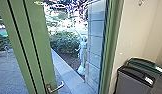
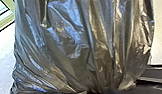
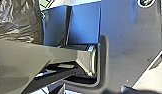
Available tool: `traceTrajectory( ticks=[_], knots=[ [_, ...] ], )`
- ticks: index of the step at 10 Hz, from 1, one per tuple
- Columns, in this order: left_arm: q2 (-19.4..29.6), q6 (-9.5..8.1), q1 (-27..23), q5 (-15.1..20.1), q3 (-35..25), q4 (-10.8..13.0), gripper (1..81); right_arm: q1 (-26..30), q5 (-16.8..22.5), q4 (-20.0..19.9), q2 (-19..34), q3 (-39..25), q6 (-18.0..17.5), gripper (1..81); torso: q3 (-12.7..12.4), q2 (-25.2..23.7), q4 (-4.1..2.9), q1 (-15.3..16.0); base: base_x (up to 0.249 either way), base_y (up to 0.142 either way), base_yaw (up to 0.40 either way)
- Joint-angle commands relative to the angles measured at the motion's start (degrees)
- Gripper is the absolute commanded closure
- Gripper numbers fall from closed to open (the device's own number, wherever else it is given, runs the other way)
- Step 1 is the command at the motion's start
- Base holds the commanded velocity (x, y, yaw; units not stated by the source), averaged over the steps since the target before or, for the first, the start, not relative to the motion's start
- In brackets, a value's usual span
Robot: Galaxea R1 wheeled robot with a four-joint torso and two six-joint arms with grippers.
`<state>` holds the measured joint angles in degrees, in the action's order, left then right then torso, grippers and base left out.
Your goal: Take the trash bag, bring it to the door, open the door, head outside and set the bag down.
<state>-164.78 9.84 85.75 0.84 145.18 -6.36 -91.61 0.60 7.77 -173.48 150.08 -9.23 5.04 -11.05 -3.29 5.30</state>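
"Where was the trash bag [image 2: 72, 50]?"

"On the indoor side of the door [image 1: 39, 37], right up by the left wrist. Folds bunched to one spot there, so probably hanging from the left tool. How far open that tool was, or its actual grip, couldn't tell. Right tool: couldn't tell either, hold included."

"Handling?"

"Thin, glossy dark plastic, creased all over, baggy. Soft, likely slippery, would swing. Weight unclear; looked bulky, probably lightish. Best hold was the gathered part, whole bunch, not one loose fold. Could tear or snag on the door edge."

"Next out?"

"Metal lever handle [image 1: 57, 87] on the door, smooth, slightly bent. Door itself was flat green stile, dark straight seams. Shut or ajar, couldn't tell."

"Beside the door?"

"To its right, a boxy grey bin [image 1: 133, 81] with a dark rounded lid, and just behind it one with a green lid [image 1: 142, 63]. Plain matte cream wall [image 1: 137, 25] too."

"Past it?"

"Beyond the door, pale flat slabs [image 1: 63, 72], then a leafy, rough hedge [image 1: 63, 42]. Bag hadn't reached the yard; carrying stage, I'd judge."
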Motion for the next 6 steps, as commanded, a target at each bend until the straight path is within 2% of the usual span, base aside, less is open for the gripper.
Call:
traceTrajectory(
  ticks=[1,6],
  knots=[
    [0.2,0.36,-3.2,3.0,-0.2,0.5,81.1,2.2,2.9,0.8,-0.7,-0.8,0.3,1.0,0.0,0.0,0.00,0.0,0.000,0.000,0.173],
    [-0.1,0.36,-3.2,3.0,-0.1,1.1,81.1,2.3,3.0,0.8,-1.0,-0.7,0.3,1.0,0.0,0.0,0.00,0.0,0.000,0.000,0.199]
  ],
)
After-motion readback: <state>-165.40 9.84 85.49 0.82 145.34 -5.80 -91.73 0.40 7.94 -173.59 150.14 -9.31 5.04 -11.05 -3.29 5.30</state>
